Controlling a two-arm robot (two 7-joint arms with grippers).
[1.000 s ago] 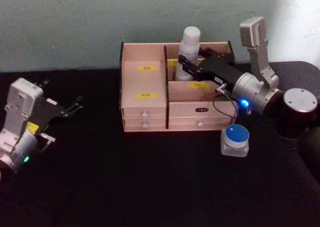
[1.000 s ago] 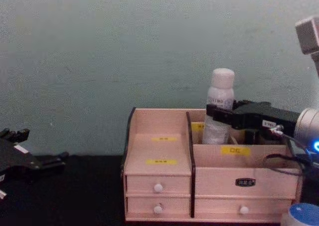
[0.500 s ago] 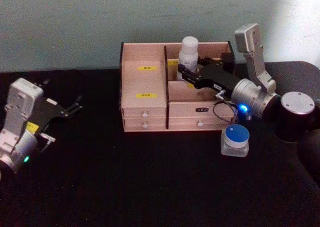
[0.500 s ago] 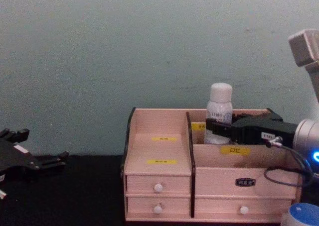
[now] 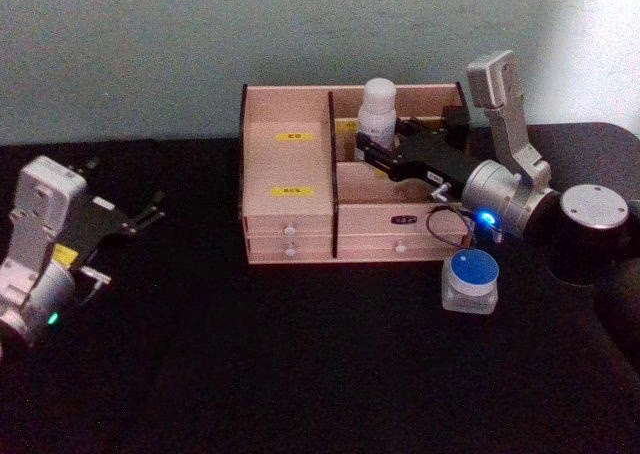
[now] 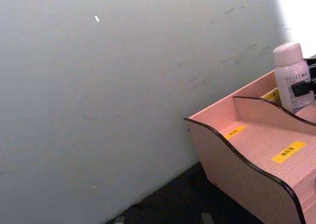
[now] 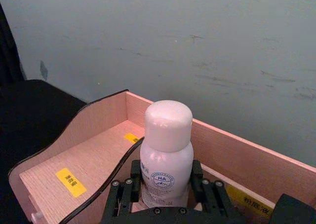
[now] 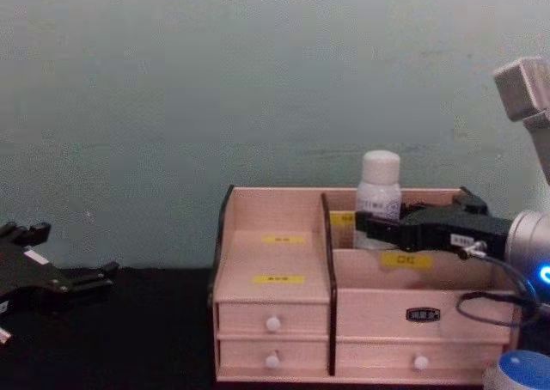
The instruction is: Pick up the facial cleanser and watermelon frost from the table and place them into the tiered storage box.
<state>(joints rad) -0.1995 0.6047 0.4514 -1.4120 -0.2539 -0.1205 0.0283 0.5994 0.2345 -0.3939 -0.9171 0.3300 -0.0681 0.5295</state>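
Jar (image 5: 470,279) on table, just before box (image 5: 290,224), nearest right arm. Right gripper (image 7: 165,187) clenched on bottle (image 7: 167,155): upright, long axis vertical, low in rear right compartment. Plain release looks next. Left gripper (image 5: 140,217) parked far left.

Tiered storage box (image 5: 288,214) matt pale wood, dark edging; white bottle (image 7: 167,150) smooth glossy plastic; worktop (image 5: 250,354) matt black cloth; jar (image 5: 471,282) clear, glossy.

Right arm reaching, left arm resting.
The right gripper (image 5: 374,144) is stretched forward from the right side, its fingers squeezed onto a white bottle (image 5: 379,102). The left gripper (image 5: 150,210) lies low at the left, fingers apart.
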